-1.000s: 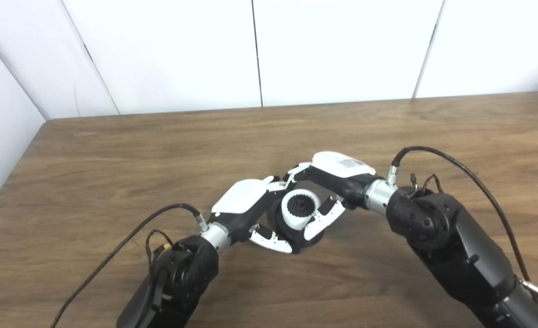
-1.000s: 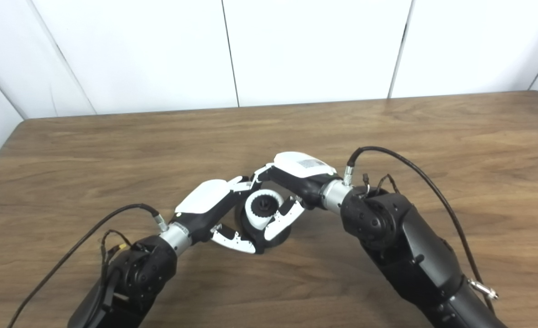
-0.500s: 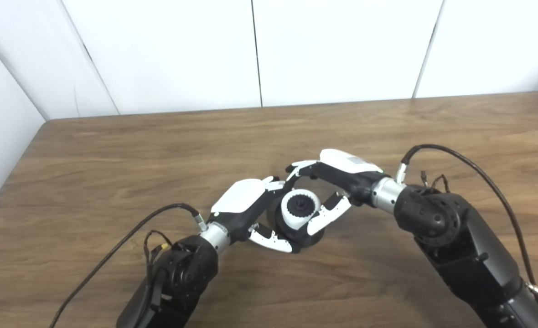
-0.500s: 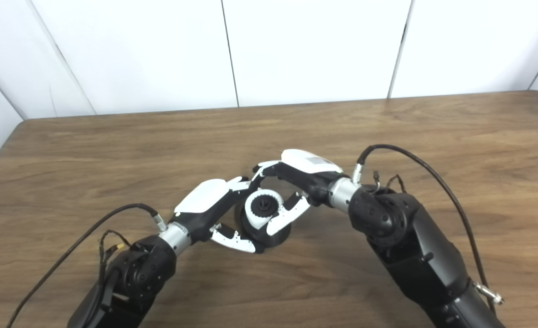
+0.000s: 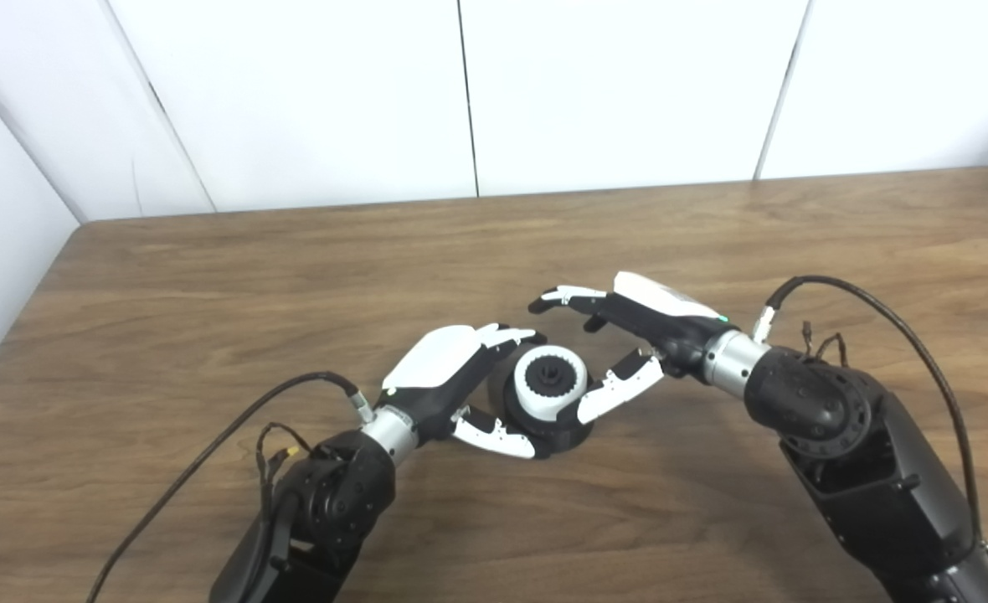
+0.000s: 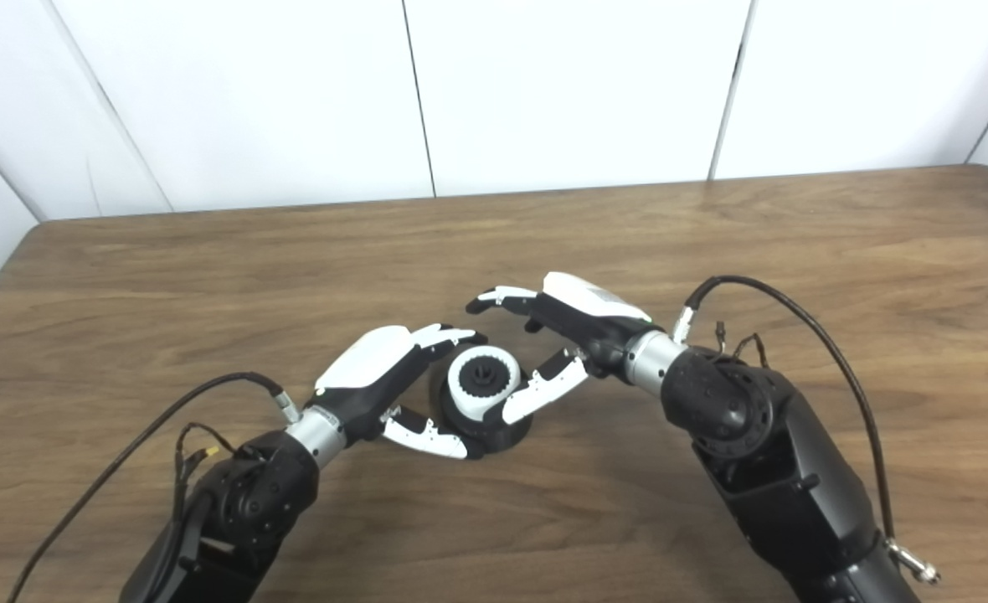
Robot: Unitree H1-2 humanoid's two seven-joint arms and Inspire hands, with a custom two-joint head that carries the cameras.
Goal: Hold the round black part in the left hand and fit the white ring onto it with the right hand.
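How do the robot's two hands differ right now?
The left hand wraps the round black part; the right hand holds nothing. The left hand's fingers curl close around it; the right hand's fingers are spread apart beside the white ring. Both share black-and-white shells.

Left hand (image 5: 448, 377) covers the left flank of the black part (image 5: 557, 427) at frame centre; contact there cannot be judged. Ring (image 5: 551, 381) hides the part's top. Fingers (image 5: 494, 434) mask its lower rim. Both arms cut off at bottom edge. Surface (image 5: 209, 276) cropped left and right.
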